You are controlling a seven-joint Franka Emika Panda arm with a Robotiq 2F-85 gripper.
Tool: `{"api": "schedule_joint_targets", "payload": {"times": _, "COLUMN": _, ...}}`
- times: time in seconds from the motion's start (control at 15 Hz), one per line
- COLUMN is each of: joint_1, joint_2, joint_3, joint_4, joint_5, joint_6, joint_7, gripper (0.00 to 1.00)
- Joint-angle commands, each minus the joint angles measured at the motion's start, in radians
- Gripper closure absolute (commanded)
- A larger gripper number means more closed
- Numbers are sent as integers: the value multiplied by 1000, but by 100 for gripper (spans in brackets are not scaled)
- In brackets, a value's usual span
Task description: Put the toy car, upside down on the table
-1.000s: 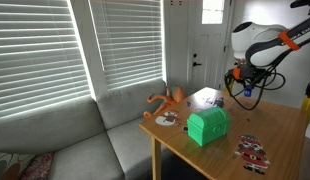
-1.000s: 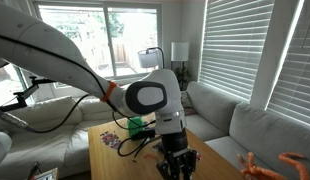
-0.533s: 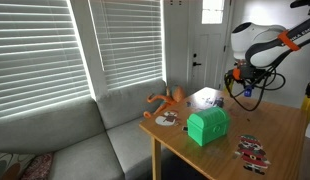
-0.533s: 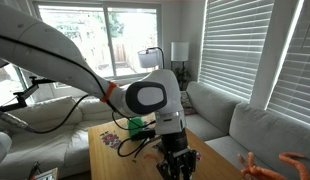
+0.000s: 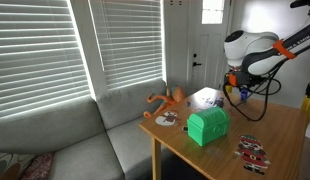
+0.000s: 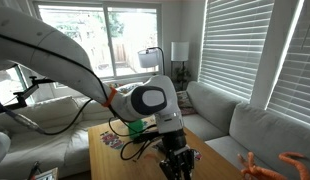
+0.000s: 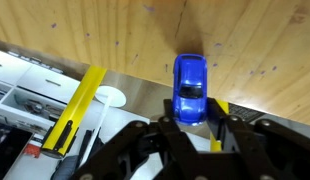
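Observation:
The blue toy car (image 7: 190, 85) sits roof-up between my fingertips in the wrist view, its nose pointing toward me over the edge of the light-brown wooden table (image 7: 265, 50). My gripper (image 7: 192, 118) is shut on the car's front half. In an exterior view the gripper (image 5: 238, 94) hangs above the far side of the table (image 5: 280, 130), behind the green box. In an exterior view the gripper (image 6: 178, 166) points down at the bottom edge of the frame, and the car is hidden there.
A green box (image 5: 207, 126), an orange octopus-like toy (image 5: 167, 100), a white object (image 5: 205, 98) and small red-and-white items (image 5: 253, 150) lie on the table. A grey sofa (image 5: 85, 140) stands beside it. A yellow strip (image 7: 80, 105) and a white disc (image 7: 110, 96) lie below the table edge.
The arm has shifted a little to the left in an exterior view, carrying the car with it. The grip has not changed.

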Motion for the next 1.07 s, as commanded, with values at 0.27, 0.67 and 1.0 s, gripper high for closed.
{"api": "schedule_joint_targets", "payload": {"times": 0.27, "joint_1": 64, "joint_2": 28, "joint_3": 25, "joint_4": -8, "joint_5": -238, "joint_6": -11, "joint_7": 242, "gripper": 88}}
{"api": "schedule_joint_targets", "payload": {"times": 0.67, "joint_1": 87, "joint_2": 61, "joint_3": 53, "joint_4": -13, "joint_5": -370, "joint_6": -62, "joint_7": 384, "gripper": 88}}
{"api": "schedule_joint_targets", "payload": {"times": 1.0, "joint_1": 90, "joint_2": 74, "joint_3": 82, "joint_4": -12, "joint_5": -383, "joint_6": -107, "joint_7": 399, "gripper": 88}}
